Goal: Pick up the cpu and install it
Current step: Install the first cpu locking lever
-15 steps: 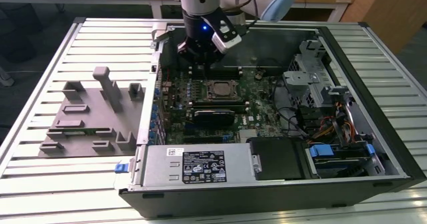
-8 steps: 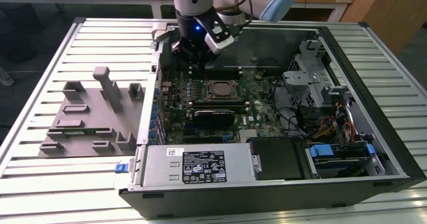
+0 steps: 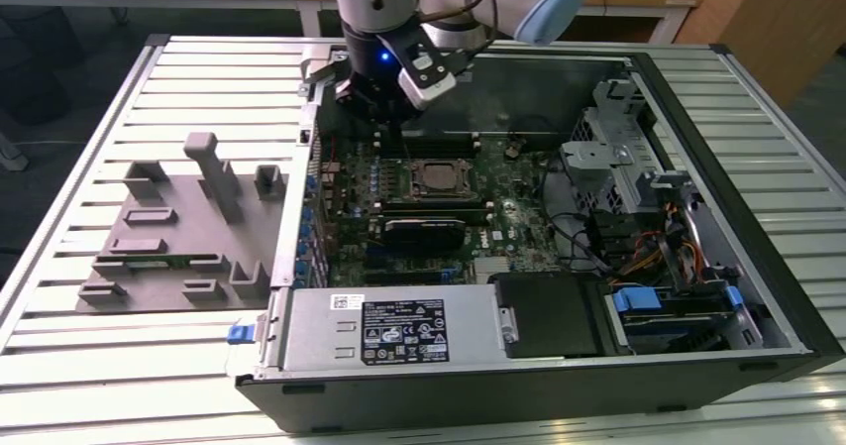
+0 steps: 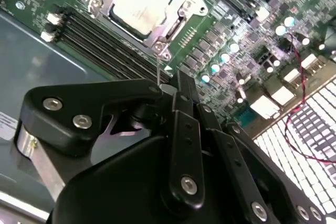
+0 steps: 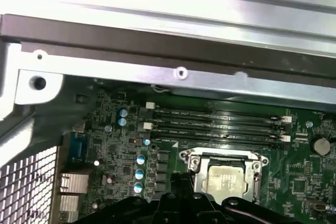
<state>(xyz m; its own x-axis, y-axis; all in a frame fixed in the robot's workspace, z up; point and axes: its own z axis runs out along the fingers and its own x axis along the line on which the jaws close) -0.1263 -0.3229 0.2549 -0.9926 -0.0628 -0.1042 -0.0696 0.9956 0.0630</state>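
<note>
The cpu [image 3: 434, 178] is a pale silver square lying flat in the motherboard socket, with a metal frame around it. Both wrist views show it in the same place, in the second wrist view [image 4: 140, 1] and the first wrist view [image 5: 226, 181]. My gripper [image 3: 374, 108] hangs over the back corner of the open computer case [image 3: 740, 267], on the exterior view's left, above the memory slots [image 5: 220, 124] and apart from the cpu. Its black linkage [image 4: 173, 85] takes up the near part of the second wrist view, and its black body [image 5: 178, 198] shows in the first wrist view. Nothing shows in it.
A grey fixture [image 3: 172, 237] with upright blocks lies on the slatted table to the exterior view's left of the case. Inside the case are a black finned block [image 3: 423, 232], a power supply [image 3: 383, 331], a drive cage [image 3: 621, 148] and loose cables [image 3: 635, 247].
</note>
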